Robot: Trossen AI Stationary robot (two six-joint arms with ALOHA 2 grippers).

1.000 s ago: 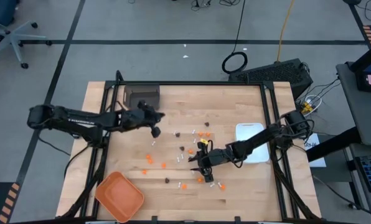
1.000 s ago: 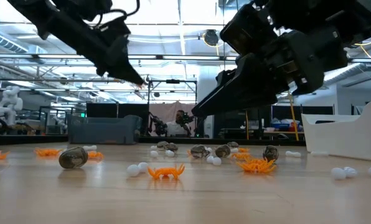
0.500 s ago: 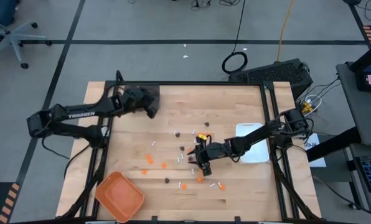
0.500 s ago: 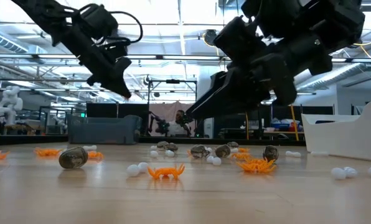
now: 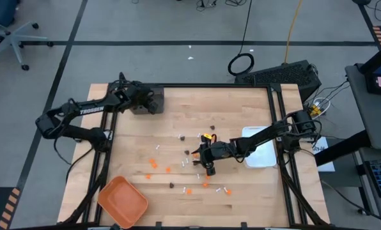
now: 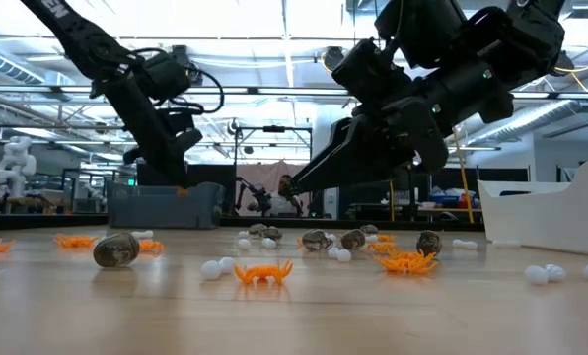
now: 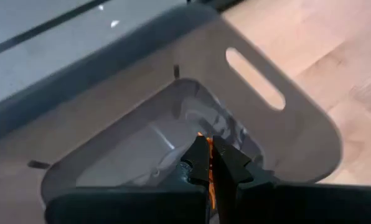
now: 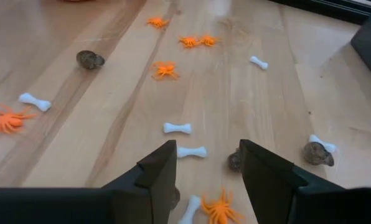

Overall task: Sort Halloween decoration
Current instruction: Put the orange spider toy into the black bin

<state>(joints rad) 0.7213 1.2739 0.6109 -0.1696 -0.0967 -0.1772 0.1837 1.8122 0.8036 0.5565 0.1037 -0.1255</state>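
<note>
Swinging back across the table, the left gripper (image 5: 153, 105) now sits over the grey bin (image 5: 146, 99) at the far-left corner; half a sec ago it was short of it, a sec ago out mid-table near the scatter. We see its fingers pinched together on a sliver of orange, an orange bit (image 7: 209, 180), w/ the bin's pale floor right under the tips in the left wrist view. So we're at the drop-off: piece carried, not yet let go. In the low view that arm hangs over the grey bin (image 6: 166, 205) in the background, tip just at its rim. Meanwhile the right gripper (image 5: 208, 165) has crept a little toward the table's middle vs. a sec ago; its jaws stand apart, nothing between them, hovering over the scatter. Under it we get a white stick (image 8: 191, 151) lying between the fingers' line, another white stick (image 8: 177, 128) just beyond, a dark bit (image 8: 235, 160) touching close to one finger, an orange spider-like piece (image 8: 221, 208) near the tips. Rest of the Halloween decoration (image 5: 190, 160) lies loose on the wood, mid-table; the orange tray (image 5: 122, 199) at the near-left corner and the white dish (image 5: 259, 148) on the right look bare as far as we can tell. Our read: sorting is early, most pcs to go, right arm lining up its next pick.
</note>
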